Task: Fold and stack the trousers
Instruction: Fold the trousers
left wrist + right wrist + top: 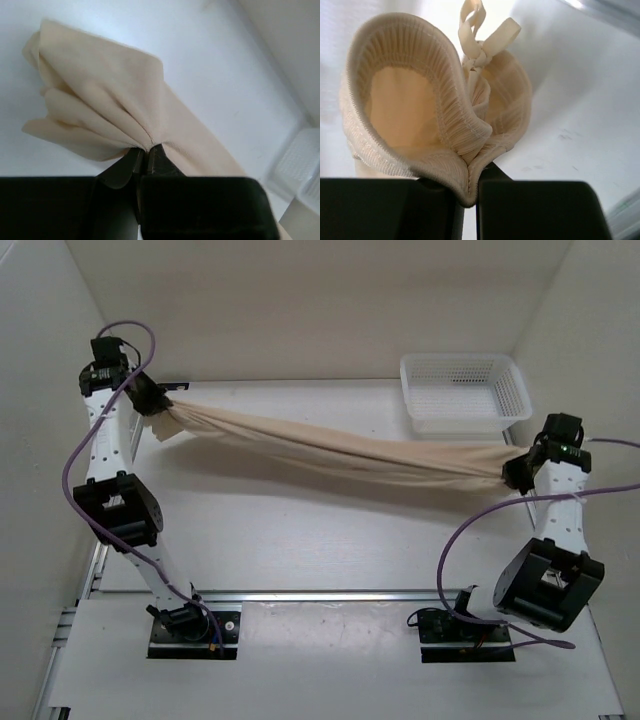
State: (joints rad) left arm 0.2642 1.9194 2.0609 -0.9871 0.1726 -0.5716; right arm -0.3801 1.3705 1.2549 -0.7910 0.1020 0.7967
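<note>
Top external view: the trousers (330, 448) hung as a twisted rope between the two arms, starting well left of the basket (465, 390) and ending just in front of its right corner.
Left claw (150, 400): well left of the basket, pinched tight on a bunched end of the cloth. In the left wrist view pleats fanned out from the closed fingers.
Right claw (517, 472): just in front of the basket's right corner, clamped on the ribbed waistband. The drawstring bow showed beyond it in the right wrist view.
Step in hand: probably stretching the garment out before laying it down to fold.
Doing it well: both ends would best come down together, kept taut. The twist should come out first, so the legs land flat on the tabletop (300, 540) in front of the basket and not roped.
Risk: thin cloth held by a small pinch might slip under a harder pull.
Hard to make out: whether the left claw held both leg ends or only one, since the folds hid it.
Also unclear: whether the sagging middle touched the tabletop, and how the two legs lay inside the twist.
</note>
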